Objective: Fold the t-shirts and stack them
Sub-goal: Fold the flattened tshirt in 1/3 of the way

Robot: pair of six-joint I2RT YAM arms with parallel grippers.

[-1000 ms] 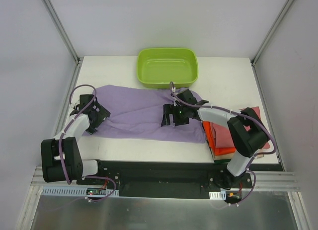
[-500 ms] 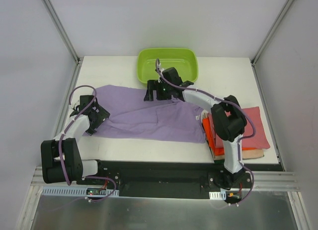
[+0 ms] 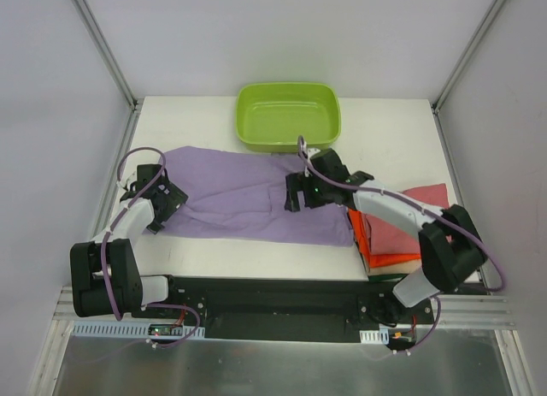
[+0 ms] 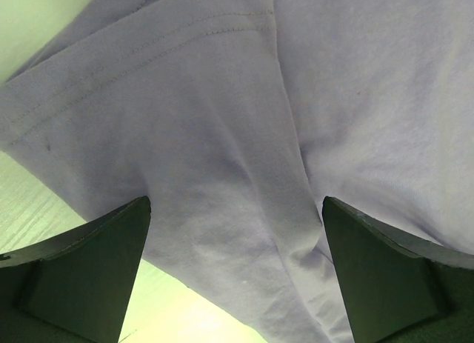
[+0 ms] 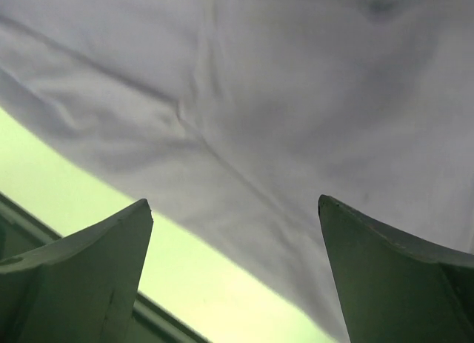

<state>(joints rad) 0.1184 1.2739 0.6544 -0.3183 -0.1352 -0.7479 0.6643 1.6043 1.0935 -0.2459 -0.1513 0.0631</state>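
A large lilac t-shirt lies spread out across the middle of the table, wrinkled. My left gripper is open at its left edge; in the left wrist view the jaws stand wide apart over a hemmed fold of lilac cloth. My right gripper is open and low over the shirt's right-middle part. In the right wrist view lilac cloth lies between its spread jaws. At the right, a rose-red shirt lies folded on an orange one.
A lime-green plastic tub stands at the back centre, just behind the lilac shirt. A beige layer shows under the stack at the table's front right edge. White walls and metal posts enclose the table.
My right arm swung back toward the tub, then returned to the shirt's right-middle part, open throughout. The left arm has stayed in place.
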